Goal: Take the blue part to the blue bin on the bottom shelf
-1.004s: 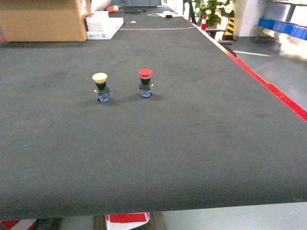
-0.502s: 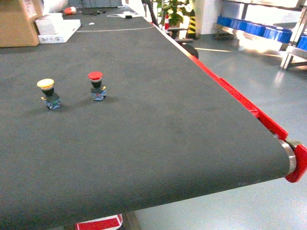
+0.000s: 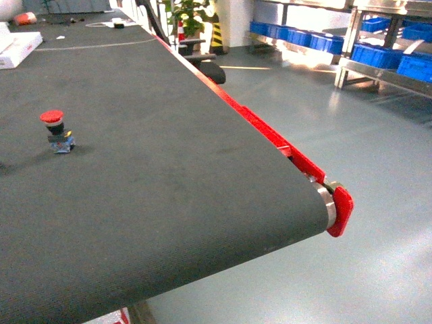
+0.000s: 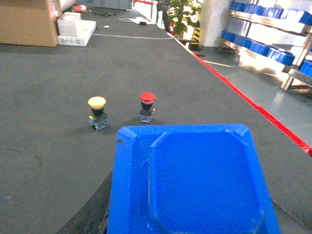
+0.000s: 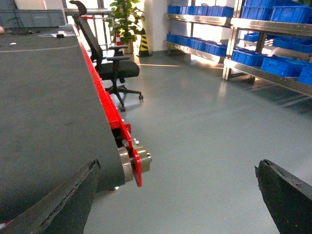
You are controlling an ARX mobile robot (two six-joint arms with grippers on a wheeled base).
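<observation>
A large blue part [image 4: 195, 180] fills the bottom of the left wrist view, and my left gripper [image 4: 192, 209] is shut on it above the dark belt. One dark finger [image 4: 92, 214] shows at the part's left side. My right gripper [image 5: 178, 195] hangs open over the grey floor past the belt's end, with nothing between its fingers [image 5: 287, 195]. Steel racks stand across the floor, and their low tier [image 5: 273, 73] carries blue bins [image 5: 258, 57]. The same blue bins [image 3: 378, 54] show at the head view's top right. Neither gripper appears in the head view.
A red push button [image 3: 55, 128] and a yellow one [image 4: 97, 111] stand on the dark conveyor belt [image 3: 169, 169]. The belt's red side guard ends at a roller [image 3: 331, 206]. An office chair [image 5: 114, 68] and a plant [image 5: 124, 19] stand beyond. A cardboard box [image 4: 27, 24] sits far back.
The head view has swung right: the yellow button has left the frame, the red one has slid to the left edge, and the belt's end, floor and racks have come in.
</observation>
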